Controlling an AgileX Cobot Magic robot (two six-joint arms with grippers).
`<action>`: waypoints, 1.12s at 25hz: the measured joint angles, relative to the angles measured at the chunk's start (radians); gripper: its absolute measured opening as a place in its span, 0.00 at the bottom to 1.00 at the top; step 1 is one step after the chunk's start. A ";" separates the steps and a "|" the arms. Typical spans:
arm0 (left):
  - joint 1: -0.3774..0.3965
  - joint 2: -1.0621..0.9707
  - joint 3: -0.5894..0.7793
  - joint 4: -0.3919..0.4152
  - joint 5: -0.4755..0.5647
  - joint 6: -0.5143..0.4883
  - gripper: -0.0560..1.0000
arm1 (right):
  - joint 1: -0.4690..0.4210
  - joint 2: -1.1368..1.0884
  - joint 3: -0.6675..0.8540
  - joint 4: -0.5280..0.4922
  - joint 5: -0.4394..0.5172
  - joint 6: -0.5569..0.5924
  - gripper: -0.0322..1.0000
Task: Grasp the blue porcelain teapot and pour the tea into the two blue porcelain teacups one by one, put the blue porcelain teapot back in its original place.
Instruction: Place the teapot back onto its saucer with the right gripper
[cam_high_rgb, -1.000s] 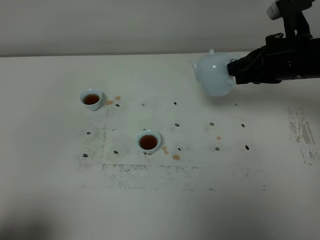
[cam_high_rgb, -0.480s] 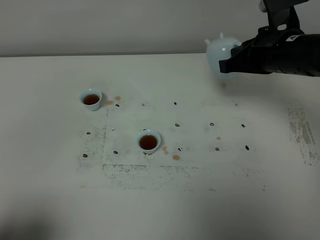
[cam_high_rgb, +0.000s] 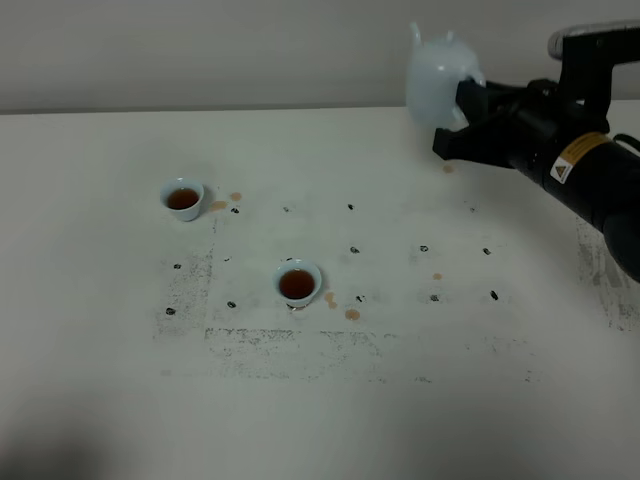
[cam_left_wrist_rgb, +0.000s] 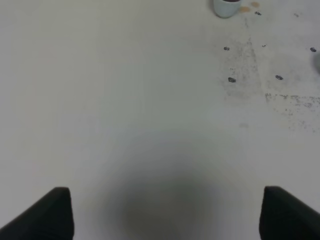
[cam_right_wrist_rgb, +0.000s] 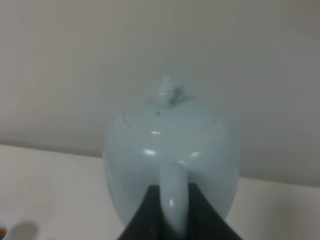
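Observation:
The pale blue teapot hangs upright above the table's far right, spout to the left. My right gripper is shut on its loop handle. In the right wrist view the teapot fills the middle, lid knob up, with the gripper clamped on the handle. Two small blue teacups hold reddish-brown tea: one at the left, one nearer the middle. My left gripper is open and empty over bare table, with the left cup far ahead of it.
Small brown tea spills and dark marks dot the white table. A grey wall runs behind the table's far edge. The left arm does not show in the high view.
My right arm has carried the teapot up and toward the back of the table. The teapot has tipped back to upright. The cups have not moved.

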 joint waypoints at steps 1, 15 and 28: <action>0.000 0.000 0.000 0.000 0.000 0.000 0.74 | -0.006 0.010 0.028 -0.006 -0.033 -0.001 0.07; 0.000 0.000 0.000 0.000 0.000 0.000 0.74 | -0.154 0.159 0.325 -0.108 -0.560 -0.077 0.07; 0.000 0.000 0.000 0.000 0.000 0.000 0.74 | -0.313 0.344 0.324 -0.297 -0.646 -0.175 0.07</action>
